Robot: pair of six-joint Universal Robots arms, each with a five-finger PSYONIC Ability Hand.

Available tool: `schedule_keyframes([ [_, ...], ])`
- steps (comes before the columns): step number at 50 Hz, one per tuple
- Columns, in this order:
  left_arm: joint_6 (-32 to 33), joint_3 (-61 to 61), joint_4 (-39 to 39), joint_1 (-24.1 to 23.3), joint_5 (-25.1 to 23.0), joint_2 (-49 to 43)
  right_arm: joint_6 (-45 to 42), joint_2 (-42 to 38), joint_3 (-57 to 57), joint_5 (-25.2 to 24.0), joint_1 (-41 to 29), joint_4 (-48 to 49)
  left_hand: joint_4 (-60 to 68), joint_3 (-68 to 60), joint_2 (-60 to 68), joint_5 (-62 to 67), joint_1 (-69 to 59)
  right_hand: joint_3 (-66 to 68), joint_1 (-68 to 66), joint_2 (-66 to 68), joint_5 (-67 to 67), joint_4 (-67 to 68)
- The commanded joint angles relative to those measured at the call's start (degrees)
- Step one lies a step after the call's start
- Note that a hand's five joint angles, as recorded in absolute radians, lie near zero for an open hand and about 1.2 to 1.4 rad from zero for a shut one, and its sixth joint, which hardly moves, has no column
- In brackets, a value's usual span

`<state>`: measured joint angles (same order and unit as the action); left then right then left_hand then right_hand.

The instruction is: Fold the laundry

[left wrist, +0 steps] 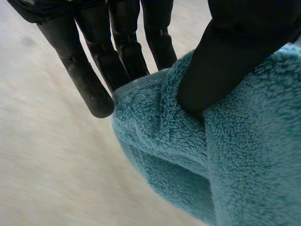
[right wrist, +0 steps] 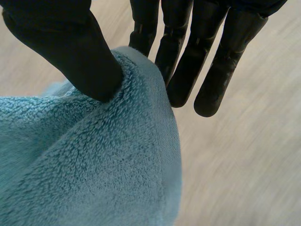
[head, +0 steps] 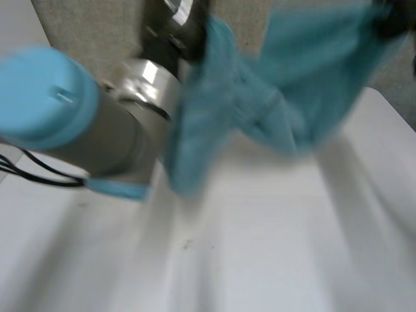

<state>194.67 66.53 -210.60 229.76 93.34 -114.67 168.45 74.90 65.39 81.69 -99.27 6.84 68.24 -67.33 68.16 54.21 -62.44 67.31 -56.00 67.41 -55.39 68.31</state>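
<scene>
A teal terry towel [head: 260, 104] hangs in the air above the white table [head: 260, 247], stretched between both hands and sagging in the middle. My left hand [head: 175, 26] holds it at its upper left end; in the left wrist view the thumb [left wrist: 221, 61] presses the towel [left wrist: 225, 155] against the fingers [left wrist: 89, 80]. My right hand [head: 393, 19] holds the upper right end; in the right wrist view the thumb [right wrist: 70, 52] pinches the towel's hemmed edge [right wrist: 94, 160] against the fingers [right wrist: 211, 61].
The left arm's grey joint with its light-blue cap [head: 45, 97] fills the near left. A grey wall [head: 97, 32] rises behind the table.
</scene>
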Motion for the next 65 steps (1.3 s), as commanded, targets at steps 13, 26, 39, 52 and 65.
schedule_keyframes([
  [13, 0.0, 20.37, -0.69, 12.12, -7.46, 7.97, 6.9, 8.08, 23.36, -4.6, -0.14, 8.9, 11.76, -12.67, 11.84, 15.79, -17.56, 12.69, -24.0, 12.59, -14.61, 11.69],
  [26, 0.36, 36.75, 0.63, 11.24, -8.7, 8.15, -9.72, -0.64, 29.97, -6.02, 0.57, -1.04, 9.76, -10.67, 9.84, 13.79, -15.56, 12.69, -24.0, 12.59, -14.61, 11.69],
  [39, 8.27, 39.29, 11.0, 9.83, -8.79, 11.66, -12.88, -0.9, 29.18, -6.02, 3.73, -2.53, -42.55, 41.64, -42.47, -38.52, 36.75, -34.85, 23.54, -34.95, 32.93, -35.85],
  [52, 2.14, 38.33, 16.62, 8.96, -7.73, 24.13, -2.26, 12.97, 31.46, -6.28, 3.12, -2.71, -49.11, 48.21, -49.04, -45.09, 43.31, -47.47, 36.16, -47.57, 45.55, -48.47],
  [65, -24.41, 33.68, 20.49, 5.8, -0.89, 17.58, -0.49, 21.34, 40.68, -7.43, -6.97, -2.62, -44.91, 44.0, -44.83, -40.88, 39.11, -46.29, 34.98, -46.39, 44.37, -47.29],
])
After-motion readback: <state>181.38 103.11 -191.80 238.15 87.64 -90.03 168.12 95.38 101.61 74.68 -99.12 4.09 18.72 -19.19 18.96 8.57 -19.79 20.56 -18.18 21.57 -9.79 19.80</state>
